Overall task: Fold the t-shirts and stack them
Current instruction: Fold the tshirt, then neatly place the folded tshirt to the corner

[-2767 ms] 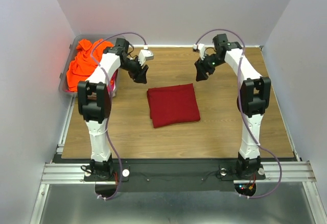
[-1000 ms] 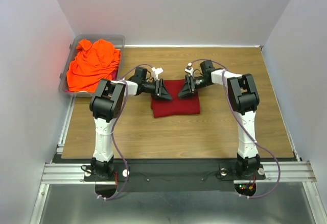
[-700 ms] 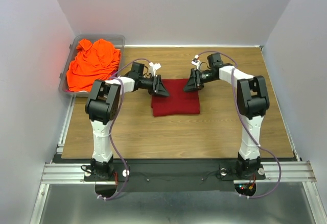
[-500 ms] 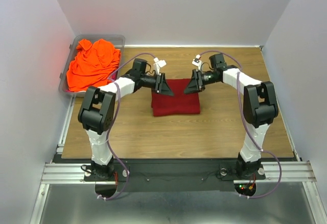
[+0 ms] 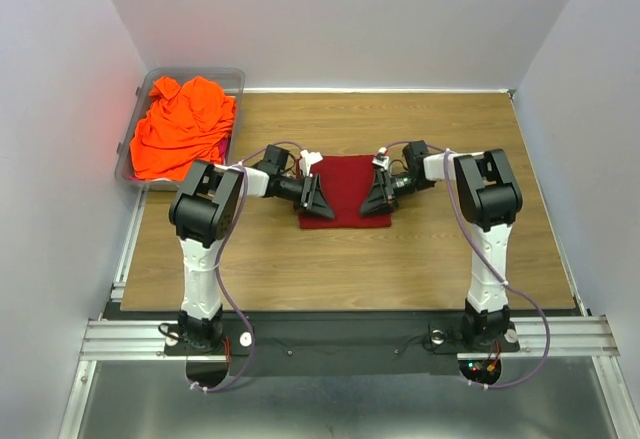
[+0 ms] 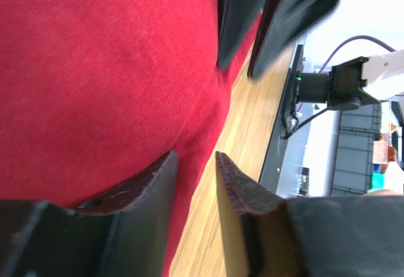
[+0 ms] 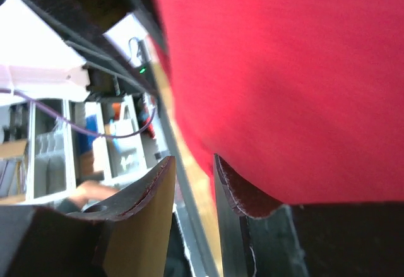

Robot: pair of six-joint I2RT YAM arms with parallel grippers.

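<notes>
Lying flat a little above the middle of the top view, the dark red t-shirt (image 5: 341, 179) is resting folded into a neat rectangle on the wooden table (image 5: 400, 259). The left gripper (image 5: 317, 200) is pressing in low at the lower left corner of the rectangle, and the right gripper (image 5: 369, 200) is doing the same at the lower right corner, so the two are facing each other across the near edge of the cloth. In the left wrist view its fingers (image 6: 146, 187) are standing a narrow slot apart, and the edge of the red cloth and a strip of wood are showing through this slot. In the right wrist view the fingers (image 7: 243, 196) are also standing a little apart, with wood showing in the gap and the red cloth filling the right side of the frame. Whether any pad is touching the cloth I cannot tell. The upper edge of the shirt is lying free, with bare wood above it up to the back wall. Wide bare wood is also stretching below the shirt and to the right of it. In the upper left of the top view the orange t-shirt (image 5: 180, 127) is lying crumpled in the bin (image 5: 225, 72), well apart from the red one, and a bit of magenta fabric (image 5: 221, 149) is showing at the lower right corner of the bin. White walls (image 5: 330, 19) are closing the table on three sides.
</notes>
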